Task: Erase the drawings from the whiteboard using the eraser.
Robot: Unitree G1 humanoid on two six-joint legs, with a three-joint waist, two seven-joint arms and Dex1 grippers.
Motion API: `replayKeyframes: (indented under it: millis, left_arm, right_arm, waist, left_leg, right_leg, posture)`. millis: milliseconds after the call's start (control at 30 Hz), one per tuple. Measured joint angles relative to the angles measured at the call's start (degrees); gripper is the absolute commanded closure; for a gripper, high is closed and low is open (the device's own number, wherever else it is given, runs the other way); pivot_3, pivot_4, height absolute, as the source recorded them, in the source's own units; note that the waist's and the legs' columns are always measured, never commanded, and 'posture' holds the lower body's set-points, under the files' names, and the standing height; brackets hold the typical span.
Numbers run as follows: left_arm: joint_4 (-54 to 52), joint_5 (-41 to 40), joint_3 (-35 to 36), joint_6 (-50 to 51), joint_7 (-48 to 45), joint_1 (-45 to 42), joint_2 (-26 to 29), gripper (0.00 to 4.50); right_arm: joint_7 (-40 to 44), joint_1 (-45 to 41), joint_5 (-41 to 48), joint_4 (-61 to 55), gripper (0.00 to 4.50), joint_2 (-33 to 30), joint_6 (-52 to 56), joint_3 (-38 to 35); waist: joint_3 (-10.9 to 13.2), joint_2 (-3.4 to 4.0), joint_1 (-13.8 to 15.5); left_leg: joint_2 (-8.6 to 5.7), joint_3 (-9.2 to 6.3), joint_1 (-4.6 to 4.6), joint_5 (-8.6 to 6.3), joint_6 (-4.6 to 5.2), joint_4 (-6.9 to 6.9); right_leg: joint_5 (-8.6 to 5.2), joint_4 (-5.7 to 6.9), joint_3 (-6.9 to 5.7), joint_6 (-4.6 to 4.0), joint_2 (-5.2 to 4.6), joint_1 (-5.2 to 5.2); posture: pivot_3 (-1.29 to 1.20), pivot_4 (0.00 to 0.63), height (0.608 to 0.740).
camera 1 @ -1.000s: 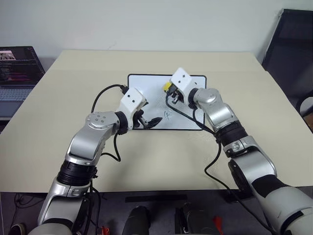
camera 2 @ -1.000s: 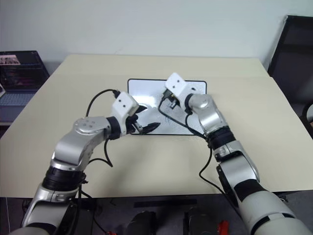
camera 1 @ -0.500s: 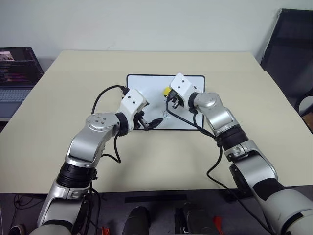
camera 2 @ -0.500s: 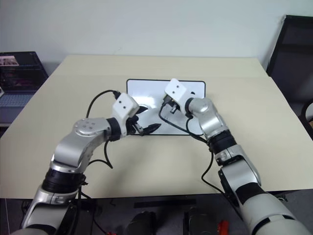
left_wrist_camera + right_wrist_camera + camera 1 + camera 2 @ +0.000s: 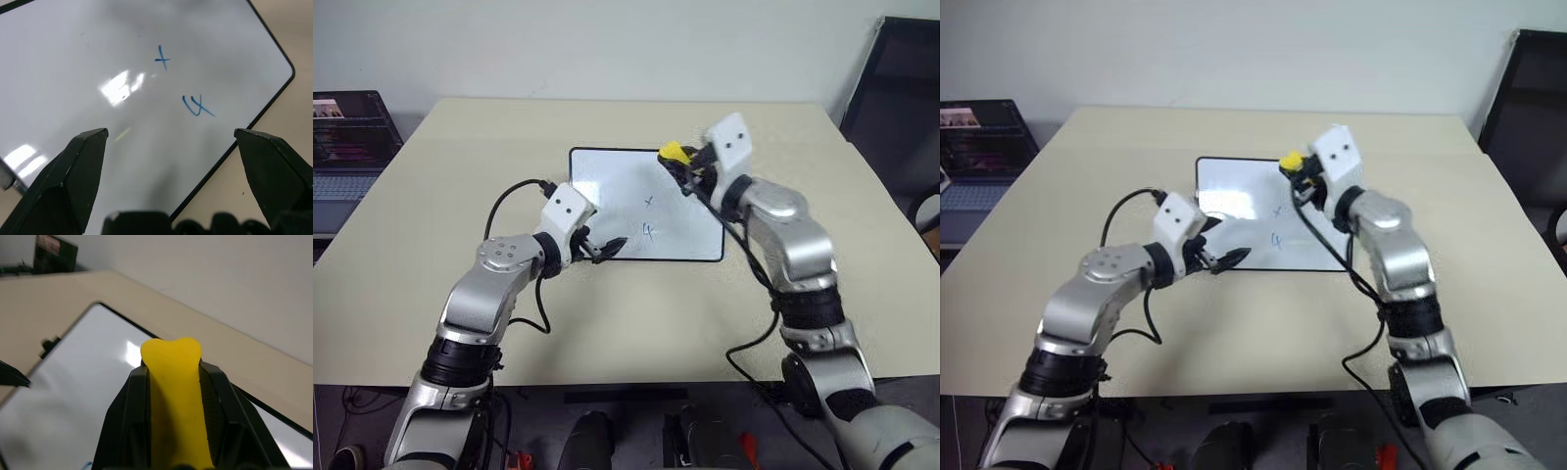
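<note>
The right gripper (image 5: pixel 173 382) is clamped tight on the eraser (image 5: pixel 175 396) — one yellow block, pinched between the black fingers (image 5: pixel 128 416) and raised above the far right corner of the whiteboard (image 5: pixel 607 201), not touching it. The left gripper (image 5: pixel 171 139) stands spread wide with nothing between its fingertips, poised low over the board's near left edge. On the tan table (image 5: pixel 431 255) lies that single black-framed board, flat — two blue drawings (image 5: pixel 198 106) show on it, one above the other, midway between its left and right ends. One laptop (image 5: pixel 347 132) sits at the far left.
</note>
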Motion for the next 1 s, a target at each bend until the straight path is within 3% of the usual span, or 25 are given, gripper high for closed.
replayKeyframes:
  millis: [267,600,833,1000]
  left_arm:
    - [0.1,-3.7,4.6,-3.7,-4.2,5.2,1.4,0.0]
    - [5.4,-7.0,8.6,-6.7,-9.4,6.2,3.2,0.0]
    - [6.3,-8.8,9.2,-7.4,-12.5,5.6,4.7,0.0]
    - [6.2,-8.4,7.8,-6.8,-12.3,2.9,5.6,0.0]
  right_arm:
    - [-1.5,18.6,6.4,-18.8,3.5,-4.6,10.4,-5.0]
    - [-2.4,29.4,8.6,-22.9,3.5,-6.7,9.3,-2.1]
    - [-0.3,28.7,8.9,-22.1,3.5,-8.1,6.3,2.6]
    - [0.3,21.4,8.5,-16.3,3.5,-8.1,4.4,5.4]
  waist:
    - [0.0,0.0,0.0]
    - [0.0,-0.02,-0.3]
    - [0.0,-0.03,-0.3]
    - [0.0,-0.03,-0.3]
  left_leg:
    - [0.01,0.17,0.05,0.01,0.0,0.05]
    - [0.02,0.23,0.08,0.01,0.0,0.04]
    - [0.03,0.23,0.08,0.01,0.0,0.04]
    - [0.03,0.23,0.08,0.01,0.0,0.05]
  right_leg:
    - [-0.13,0.01,0.01,0.19,0.05,0.04]
    - [-0.18,-0.05,0.04,0.25,0.11,0.05]
    - [-0.19,-0.13,0.03,0.27,0.13,0.07]
    - [-0.19,-0.13,0.03,0.27,0.15,0.07]
  posture:
    - [0.0,0.15,0.74]
    - [0.0,0.15,0.74]
    - [0.0,0.15,0.74]
    - [0.0,0.15,0.74]
